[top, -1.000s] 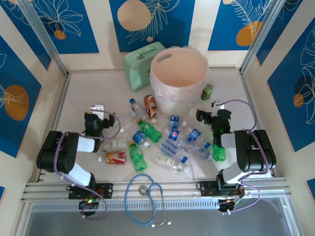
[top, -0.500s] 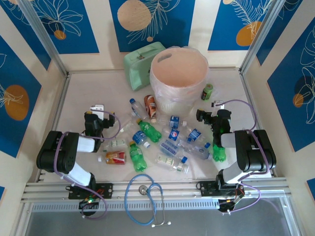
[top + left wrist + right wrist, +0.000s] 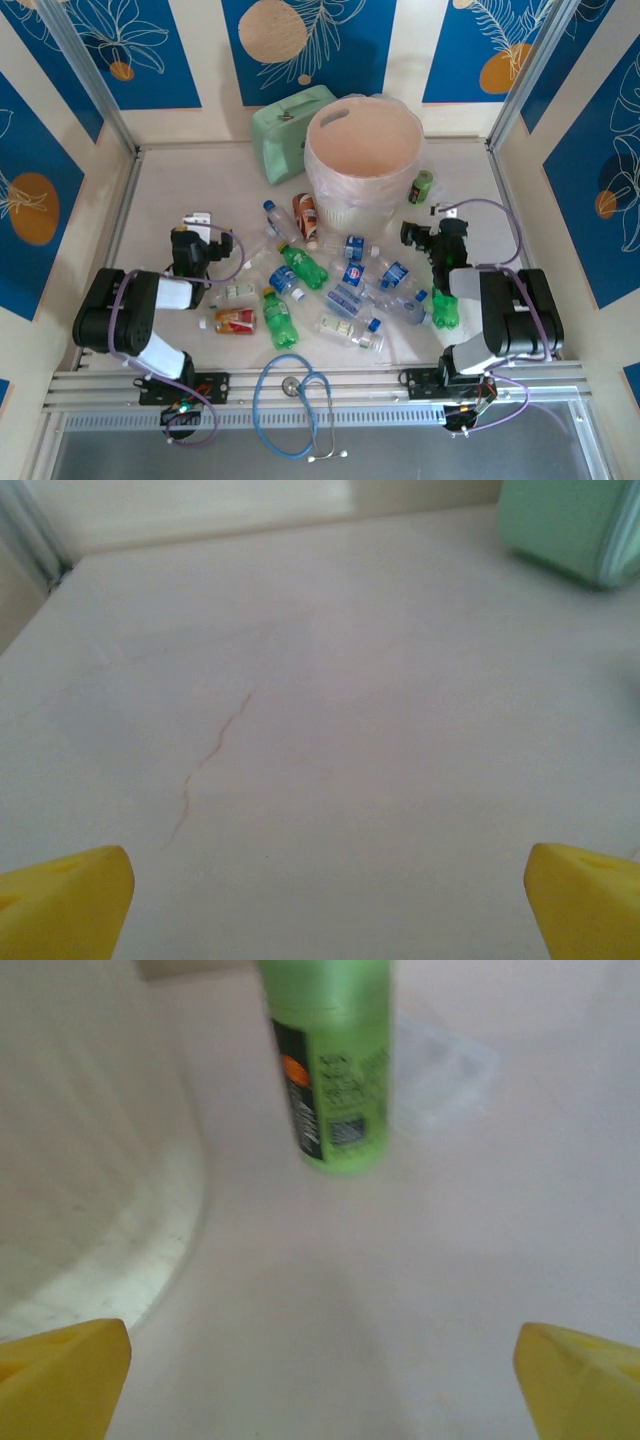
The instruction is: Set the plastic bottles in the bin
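Top external view: left tool (image 3: 200,222) and right tool (image 3: 425,233) stand spread, empty; plastic bottles (image 3: 303,266) lie scattered between them, bin (image 3: 362,150) beyond.

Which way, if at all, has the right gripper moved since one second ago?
Not at all. In the top view the right gripper is still where it was, judged against the green can, which stayed in place.
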